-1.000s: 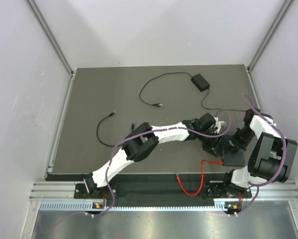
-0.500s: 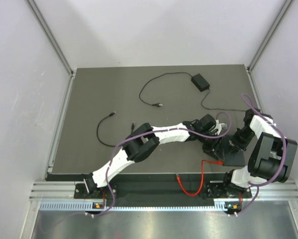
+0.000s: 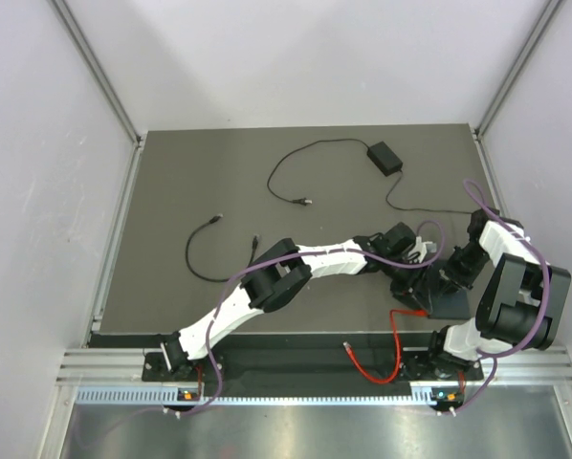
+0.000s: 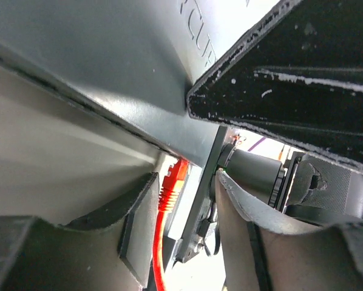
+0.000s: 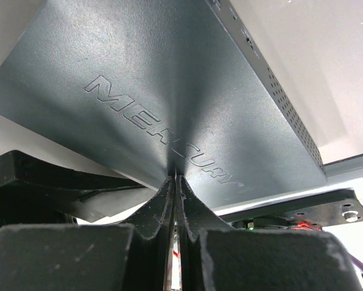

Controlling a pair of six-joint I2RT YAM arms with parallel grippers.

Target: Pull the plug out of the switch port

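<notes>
The flat black switch box (image 3: 451,304) lies near the table's front right; its top reads MERCURY in the right wrist view (image 5: 169,91). My right gripper (image 3: 447,279) is shut, with its tips (image 5: 175,177) pressed down on the box's top. An orange-red plug (image 4: 172,182) on a red cable (image 3: 397,330) meets the box's edge (image 4: 108,73); the port itself is hidden. My left gripper (image 3: 415,290) is open around the plug (image 4: 190,179). The plug lies against the left finger (image 4: 139,224) and well clear of the right finger (image 4: 242,224).
A small black power brick (image 3: 384,156) with thin cords sits at the back. A loose black cable (image 3: 202,251) lies at mid left. The red cable loops over the front rail (image 3: 367,363) between the arm bases. Walls close in left and right.
The red cable's loop has swung right and toward the near edge. My left arm has shifted slightly nearer the front. The right arm has not moved.
</notes>
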